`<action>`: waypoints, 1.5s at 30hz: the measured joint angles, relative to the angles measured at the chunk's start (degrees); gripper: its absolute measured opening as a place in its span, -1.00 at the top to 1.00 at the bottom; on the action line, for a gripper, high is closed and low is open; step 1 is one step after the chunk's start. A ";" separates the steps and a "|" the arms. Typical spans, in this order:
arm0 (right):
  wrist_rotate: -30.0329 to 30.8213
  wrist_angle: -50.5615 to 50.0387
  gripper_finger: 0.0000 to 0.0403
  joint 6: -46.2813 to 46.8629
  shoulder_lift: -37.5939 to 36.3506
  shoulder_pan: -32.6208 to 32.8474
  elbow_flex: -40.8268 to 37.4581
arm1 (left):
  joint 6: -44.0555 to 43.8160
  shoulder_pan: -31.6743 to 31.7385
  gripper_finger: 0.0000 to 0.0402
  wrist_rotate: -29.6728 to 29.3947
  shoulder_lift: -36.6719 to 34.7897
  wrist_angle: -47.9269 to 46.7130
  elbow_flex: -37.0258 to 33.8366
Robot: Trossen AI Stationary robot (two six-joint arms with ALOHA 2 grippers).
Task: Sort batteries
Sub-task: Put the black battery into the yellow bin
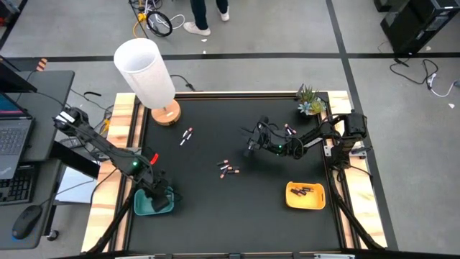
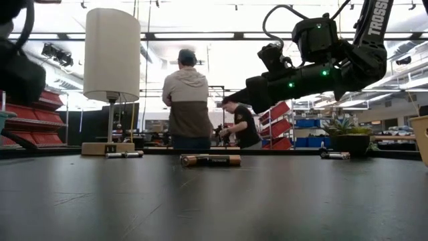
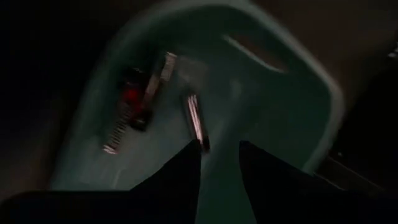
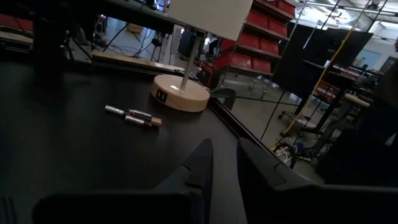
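Observation:
Several small batteries lie on the black table: a pair point(image 1: 187, 136) near the lamp, a cluster point(image 1: 228, 170) mid-table and one point(image 1: 290, 130) under the right arm. The right wrist view shows the pair point(image 4: 134, 116); the low view shows one point(image 2: 210, 160) lying on its side. My left gripper point(image 1: 157, 196) point(image 3: 219, 152) hovers open over the teal tray point(image 1: 144, 207) point(image 3: 298, 99), where dark batteries point(image 3: 140, 99) and a silvery one point(image 3: 196, 121) lie just past its fingertips. My right gripper point(image 1: 250, 147) point(image 4: 225, 152) point(image 2: 227, 104) hangs above the table's middle, narrowly open and empty.
A yellow tray point(image 1: 305, 203) at the near right holds a few dark batteries point(image 1: 302, 191). A white-shaded lamp point(image 1: 154, 72) stands at the far left corner and a small plant point(image 1: 310, 101) at the far right. People point(image 2: 188, 100) stand beyond the table.

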 joint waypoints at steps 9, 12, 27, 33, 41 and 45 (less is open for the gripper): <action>-0.02 0.00 0.70 0.52 0.00 0.02 0.00 | -2.43 2.12 0.43 7.64 -0.20 -8.35 10.27; -0.02 0.02 0.70 0.55 0.00 0.02 0.00 | 0.57 3.64 0.46 7.07 -0.22 -14.57 14.71; -6.13 -20.51 0.67 4.07 -1.38 4.89 6.77 | 50.66 14.65 0.53 -50.02 0.32 -20.84 22.25; -4.58 -58.42 0.57 11.86 -6.25 6.99 17.83 | 64.68 16.92 0.53 -62.99 0.28 -6.42 18.88; -5.68 -91.39 0.44 15.69 -13.61 4.23 25.52 | 78.71 20.77 0.53 -63.46 0.31 18.98 8.84; -7.13 -102.79 0.42 20.22 -18.69 -2.37 25.04 | 81.04 22.21 0.53 -63.46 0.31 30.42 4.00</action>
